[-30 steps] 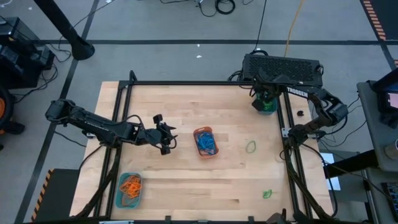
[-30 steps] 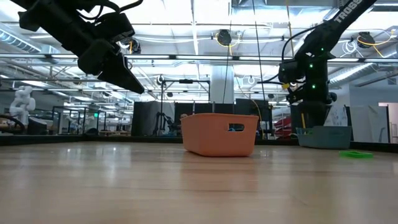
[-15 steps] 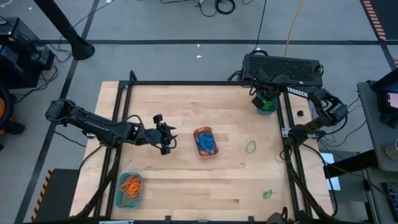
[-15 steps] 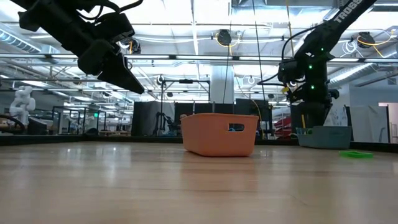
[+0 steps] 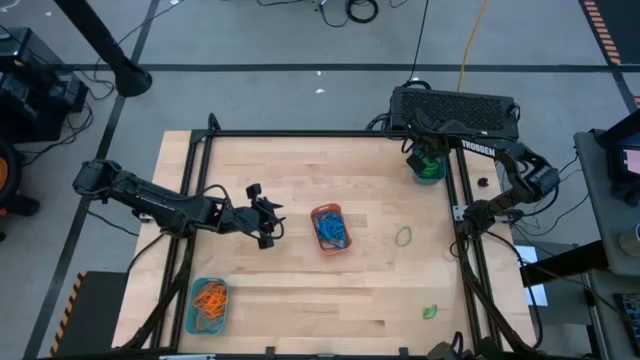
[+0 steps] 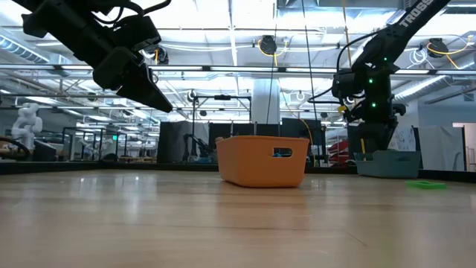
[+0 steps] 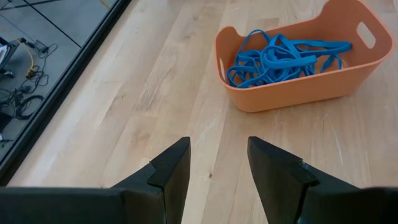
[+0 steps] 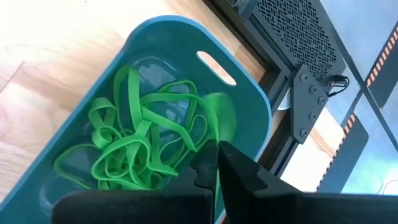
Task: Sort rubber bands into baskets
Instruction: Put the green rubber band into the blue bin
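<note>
From my high view, the right arm's dark two-finger gripper (image 5: 426,157) covers most of the teal plastic basket (image 5: 430,172) at the table's far right corner; I can make out green bands in it there. In my right wrist view, a blurred green band (image 8: 219,118) sits at the fingertips (image 8: 211,163); I cannot tell whether it is pinched. In my low view, the orange plastic basket (image 6: 262,160) hides its own contents behind its wall.

A pale wooden bench (image 5: 300,290) in a black frame stands on a grey floor (image 5: 250,40) strewn with black cables (image 5: 350,10). Beyond lies a hall with bright ceiling lights (image 6: 230,15) and dark racks (image 6: 175,141).
</note>
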